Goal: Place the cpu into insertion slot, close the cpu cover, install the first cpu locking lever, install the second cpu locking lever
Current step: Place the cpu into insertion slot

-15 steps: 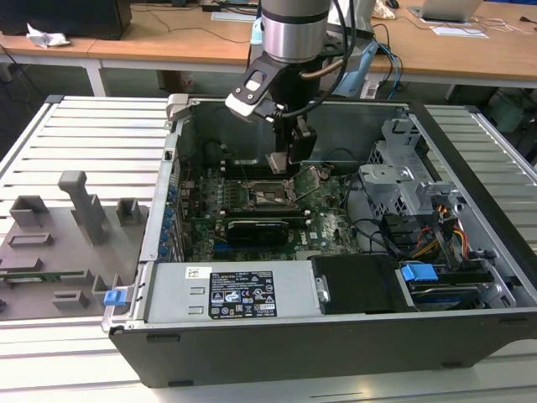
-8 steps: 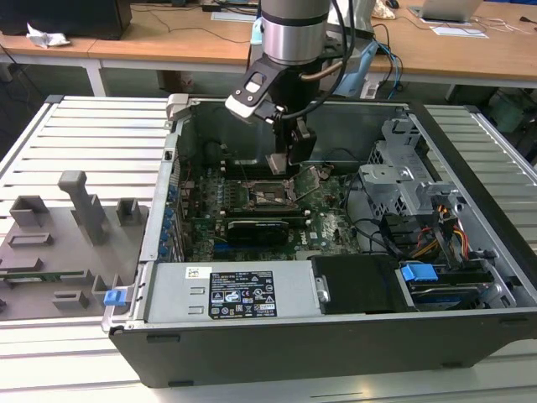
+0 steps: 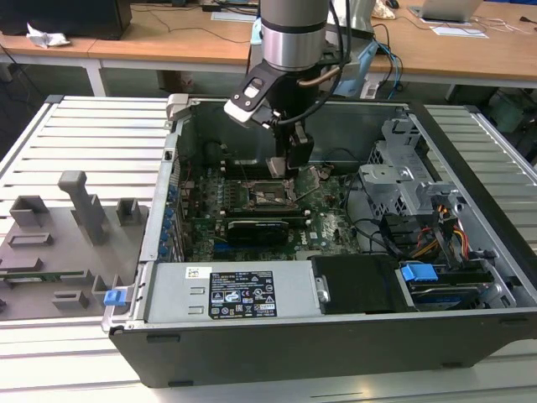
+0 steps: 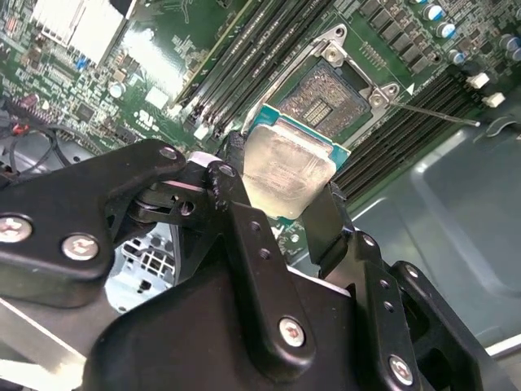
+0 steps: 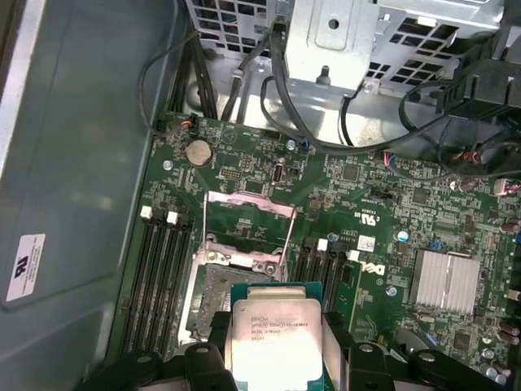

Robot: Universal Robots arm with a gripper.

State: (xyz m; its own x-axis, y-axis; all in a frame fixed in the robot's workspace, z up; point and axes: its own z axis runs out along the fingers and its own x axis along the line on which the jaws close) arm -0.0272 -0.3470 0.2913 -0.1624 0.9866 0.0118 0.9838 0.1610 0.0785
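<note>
Hovering over the bare socket (image 5: 213,297) on the green motherboard (image 5: 383,195) inside the computer case (image 3: 336,353), the gripper (image 4: 281,191) pinches the cpu (image 4: 286,163) flat between its fingers (image 4: 326,221) by two opposite edges; the cpu cover (image 5: 248,213) stands swung open off the socket.

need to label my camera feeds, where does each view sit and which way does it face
Exterior view: off the arm, raised beside the open case, looking down into it; shows the arm and gripper.
First wrist view: on the arm, looking down at the board, the open cover and the socket; the fingers show.
Second wrist view: on the arm, looking along the gripper's black linkage toward the socket.
Shared: both wrist views show the gripper shut on the cpu by the socket.
</note>
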